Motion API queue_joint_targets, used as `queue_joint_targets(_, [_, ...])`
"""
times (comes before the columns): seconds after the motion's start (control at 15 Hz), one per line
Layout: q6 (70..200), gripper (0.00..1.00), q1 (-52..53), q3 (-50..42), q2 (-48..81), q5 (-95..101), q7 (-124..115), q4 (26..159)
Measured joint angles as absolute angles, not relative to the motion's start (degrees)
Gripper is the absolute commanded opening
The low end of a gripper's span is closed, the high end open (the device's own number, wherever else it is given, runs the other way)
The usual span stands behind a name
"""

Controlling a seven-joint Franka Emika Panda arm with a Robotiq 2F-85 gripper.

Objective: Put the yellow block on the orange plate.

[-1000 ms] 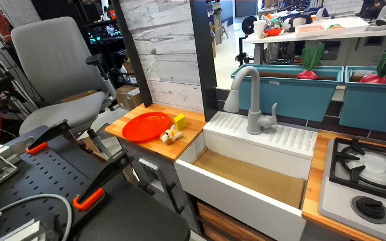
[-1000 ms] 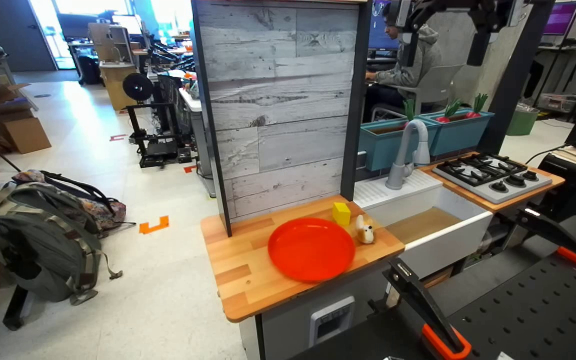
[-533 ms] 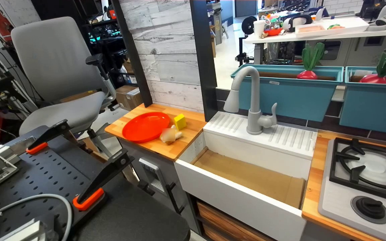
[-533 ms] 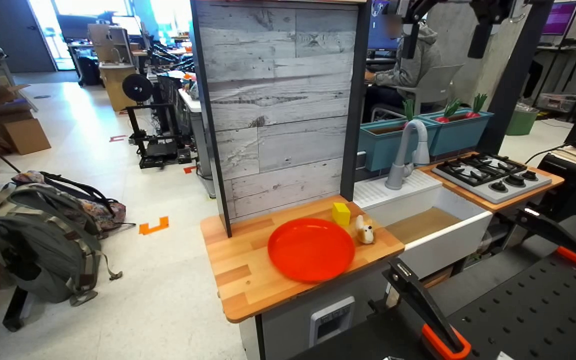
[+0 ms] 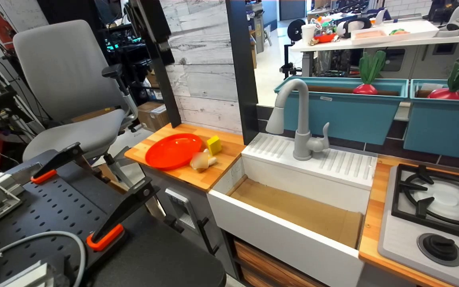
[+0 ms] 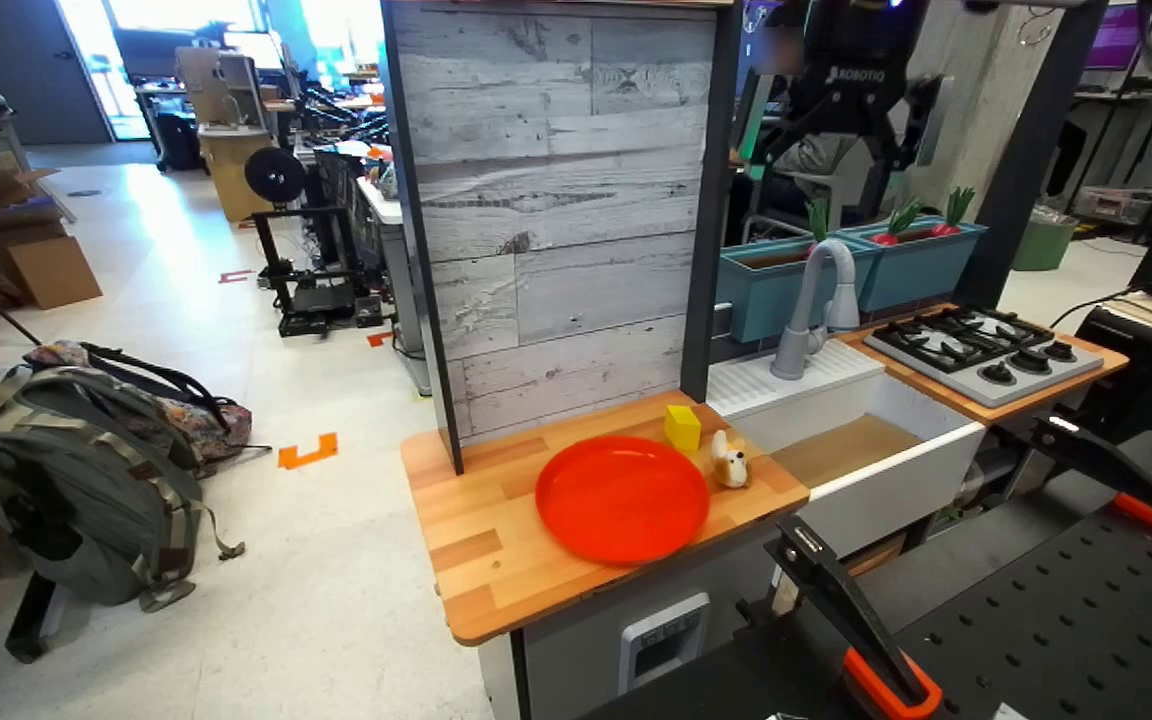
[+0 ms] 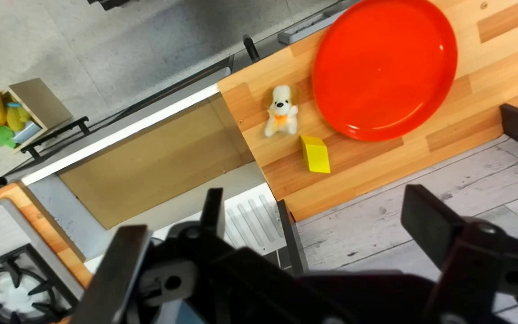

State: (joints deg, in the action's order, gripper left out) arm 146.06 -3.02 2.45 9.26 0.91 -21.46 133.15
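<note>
The yellow block (image 5: pixel 214 145) stands on the wooden counter beside the orange plate, not touching it; it also shows in an exterior view (image 6: pixel 682 428) and in the wrist view (image 7: pixel 317 155). The round orange plate (image 5: pixel 173 151) lies flat with nothing on it; it also shows in an exterior view (image 6: pixel 623 500) and in the wrist view (image 7: pixel 385 67). My gripper (image 7: pixel 314 200) is open, with its fingers wide apart and nothing between them. It hangs high above the counter, well apart from the block. Part of it shows at the top of an exterior view (image 6: pixel 821 185).
A small dog toy (image 7: pixel 282 112) sits close to the block and plate. The sink (image 5: pixel 293 207) with its tall grey faucet (image 5: pixel 303 115) adjoins the wooden counter (image 6: pixel 496 590). A whitewashed panel (image 6: pixel 566 220) with dark posts rises behind the counter. A stove (image 5: pixel 440 203) stands beyond the sink.
My gripper has come lower and now shows more in an exterior view; dark parts of it have entered the top of the other view. The block, plate and toy have not moved.
</note>
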Motion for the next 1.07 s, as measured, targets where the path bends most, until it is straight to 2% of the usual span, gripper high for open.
queue_joint_targets(0.53, [147.78, 1.00, -2.53, 1.49, 34.16, -5.30, -20.60, 115.67])
queue_joint_targets(1.07, [147.57, 1.00, 1.29, -2.35, 51.36, -5.63, -22.15, 100.17])
